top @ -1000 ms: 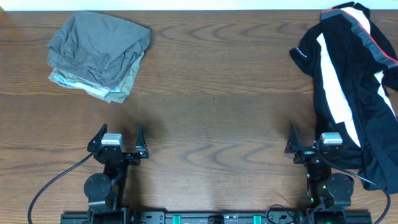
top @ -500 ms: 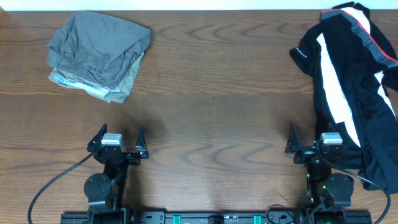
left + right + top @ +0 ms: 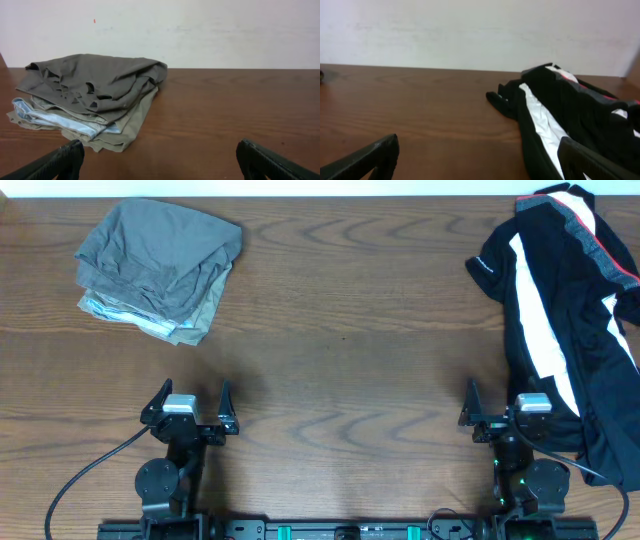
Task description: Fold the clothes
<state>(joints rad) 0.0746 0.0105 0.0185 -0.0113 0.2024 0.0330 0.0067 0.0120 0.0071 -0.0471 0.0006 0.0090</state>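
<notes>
The clothes [image 3: 560, 320] lie in a loose heap at the table's right side, black with white panels and a grey, red-edged band near the top; the right wrist view shows the clothes [image 3: 570, 115] ahead and to the right. My right gripper [image 3: 505, 410] is open at the front edge, its right finger hidden against the black fabric, nothing between the fingers [image 3: 380, 155]. At the front left, my left gripper [image 3: 190, 408] is open and holds nothing, far from the clothes; its fingers [image 3: 65, 160] frame bare wood.
A folded stack of grey, olive-green and pale blue garments [image 3: 160, 265] sits at the back left, also ahead of the left wrist as the stack [image 3: 90, 100]. The wooden table [image 3: 340, 340] ends at a white wall [image 3: 200, 30] behind.
</notes>
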